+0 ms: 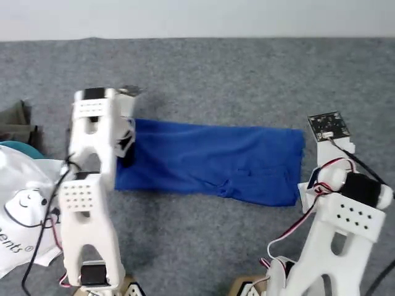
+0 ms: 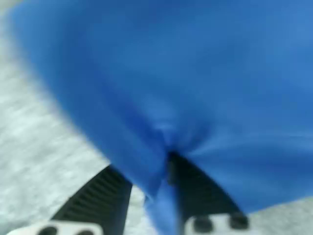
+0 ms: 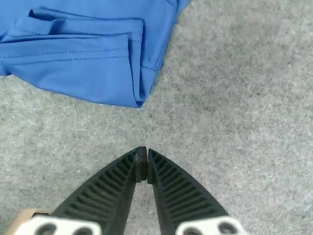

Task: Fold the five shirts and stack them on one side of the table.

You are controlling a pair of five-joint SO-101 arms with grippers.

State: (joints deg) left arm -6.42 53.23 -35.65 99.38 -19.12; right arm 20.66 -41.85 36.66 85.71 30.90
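Your blue shirt (image 1: 210, 160) lies across the middle of the grey table (image 1: 216, 74), folded into a long band that runs from one arm to the other. Its end on your right shows stacked hems and a folded corner (image 3: 83, 54) flat on the table.

At the other end, your left gripper (image 1: 126, 148) has its claw pinched on the shirt. In the left wrist view the blue cloth (image 2: 195, 73) bunches into a crease right where the two black fingers meet (image 2: 168, 156), and a strip of it hangs down between them.

Your right gripper (image 3: 142, 161) has its claw fully closed with nothing in it, the ribbed fingers touching at the tips. It sits over bare table just beside the shirt's folded corner, not touching the cloth.

At the table's left edge lies a white shirt (image 1: 24, 203), partly under the left arm. It carries a printed cartoon figure and some dark lettering that is cut off by the edge. Just past it you can see a teal cloth (image 1: 18, 148) and an olive-grey cloth (image 1: 15, 120).
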